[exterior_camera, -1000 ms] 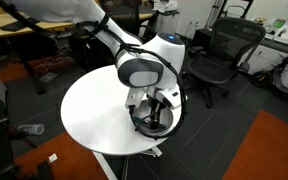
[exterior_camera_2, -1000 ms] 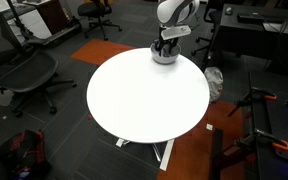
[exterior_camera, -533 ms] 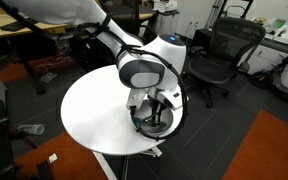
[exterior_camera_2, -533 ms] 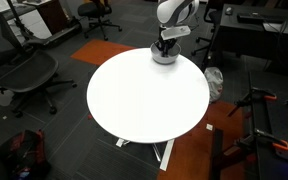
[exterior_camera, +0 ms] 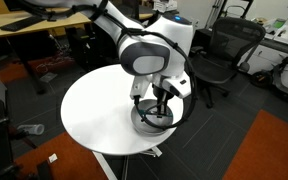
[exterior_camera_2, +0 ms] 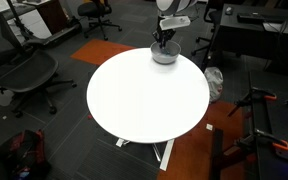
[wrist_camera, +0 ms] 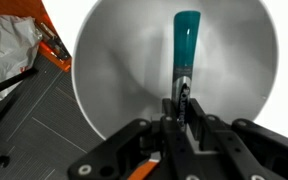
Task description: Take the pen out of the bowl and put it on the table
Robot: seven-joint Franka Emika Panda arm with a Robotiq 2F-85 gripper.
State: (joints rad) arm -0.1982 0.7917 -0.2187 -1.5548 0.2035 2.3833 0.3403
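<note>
The teal-and-dark pen (wrist_camera: 187,40) is held about level inside the light-grey bowl (wrist_camera: 104,70), and my gripper (wrist_camera: 181,110) is shut on its dark end. In an exterior view the gripper's fingers reach into the bowl (exterior_camera: 152,121) with the pen (exterior_camera: 162,106) held about level. The bowl (exterior_camera_2: 165,56) sits near the edge of the round white table (exterior_camera_2: 144,100), with the gripper (exterior_camera_2: 164,38) right above it. The table (exterior_camera: 94,110) spreads wide beside the bowl.
Black office chairs (exterior_camera: 219,55) (exterior_camera_2: 29,72) stand around the table. A wooden desk (exterior_camera: 44,25) is behind the arm. Orange carpet (exterior_camera: 274,150) covers part of the floor. A white plastic bag (wrist_camera: 9,55) lies on the floor past the table edge.
The jaws have shut on the pen inside the bowl. The arm has since risen, lifting the gripper and pen a little, but the pen is still inside the bowl.
</note>
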